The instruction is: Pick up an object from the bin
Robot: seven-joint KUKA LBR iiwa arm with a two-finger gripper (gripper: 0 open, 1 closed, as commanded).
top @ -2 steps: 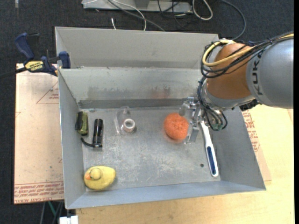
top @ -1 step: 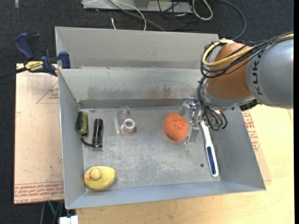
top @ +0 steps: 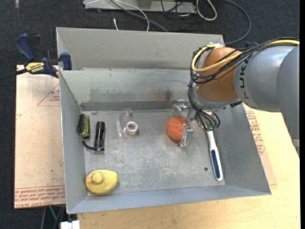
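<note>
orange ball (top: 174,128) beside jaws; arm (top: 271,80) lettered "ku".

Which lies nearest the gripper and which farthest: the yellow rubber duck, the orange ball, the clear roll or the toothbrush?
1. Orange ball, right beside the gripper, mid-bin.
2. Toothbrush, toward the view's right.
3. Clear roll, left of centre.
4. Yellow rubber duck, near-left corner.

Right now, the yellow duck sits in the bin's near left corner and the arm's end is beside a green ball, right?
Not quite. The camera view shows the ball is orange, not green. The rest holds: the yellow duck sits in the near left corner of the bin, and the end of the arm is beside the ball.
</note>
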